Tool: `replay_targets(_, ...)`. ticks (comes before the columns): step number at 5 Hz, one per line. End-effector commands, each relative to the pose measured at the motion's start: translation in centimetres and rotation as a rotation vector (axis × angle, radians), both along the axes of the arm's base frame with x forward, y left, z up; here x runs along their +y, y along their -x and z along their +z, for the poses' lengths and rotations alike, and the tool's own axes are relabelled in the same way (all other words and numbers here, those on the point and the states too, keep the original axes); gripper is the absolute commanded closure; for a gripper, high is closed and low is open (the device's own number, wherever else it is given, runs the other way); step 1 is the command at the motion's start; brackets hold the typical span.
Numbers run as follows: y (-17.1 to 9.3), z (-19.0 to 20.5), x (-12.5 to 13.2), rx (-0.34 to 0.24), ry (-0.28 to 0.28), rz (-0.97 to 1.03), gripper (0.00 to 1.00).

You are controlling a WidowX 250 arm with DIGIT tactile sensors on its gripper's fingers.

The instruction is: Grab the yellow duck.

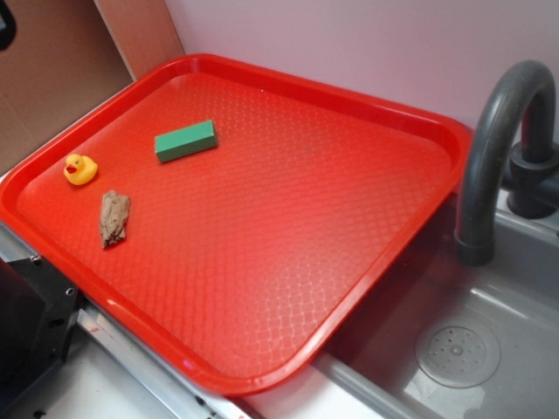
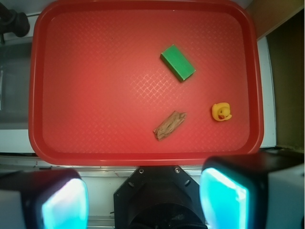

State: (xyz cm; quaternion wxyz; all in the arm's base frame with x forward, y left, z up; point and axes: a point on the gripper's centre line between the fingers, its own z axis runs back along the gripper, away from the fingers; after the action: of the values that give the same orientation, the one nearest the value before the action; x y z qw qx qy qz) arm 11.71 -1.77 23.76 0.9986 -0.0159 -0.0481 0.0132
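Note:
The yellow duck (image 1: 79, 168) is a tiny rubber toy with a red-orange beak, sitting near the left edge of the red tray (image 1: 262, 227). In the wrist view the yellow duck (image 2: 221, 112) lies at the tray's right side, well above my gripper (image 2: 143, 200). The gripper is open and empty, its two cyan-padded fingers (image 2: 64, 202) wide apart, high above the robot base, short of the red tray (image 2: 95, 86). Only a small dark part of the gripper shows in the exterior view, at the top left corner.
A green rectangular block (image 1: 186, 140) and a brown wrinkly lump (image 1: 113, 217) lie on the tray near the duck; both show in the wrist view, block (image 2: 177, 62), lump (image 2: 169, 125). A grey faucet (image 1: 493, 148) and sink (image 1: 458, 349) stand to the right.

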Motion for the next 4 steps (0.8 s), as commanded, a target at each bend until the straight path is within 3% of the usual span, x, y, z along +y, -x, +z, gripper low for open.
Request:
replay_targets(1, 0.0, 0.0, 0.0, 0.0, 0.0, 0.0, 0.0)
replay_targets(2, -0.4, -1.5, 4.6, -0.077, 0.031, 0.193, 0.0)
replay_targets(3, -1.3, -4.2, 8.8, -0.078, 0.021, 0.251, 0.0)
replay_targets(4, -2.1, -6.6, 11.4, -0.122, -0.025, 0.241, 0.0)
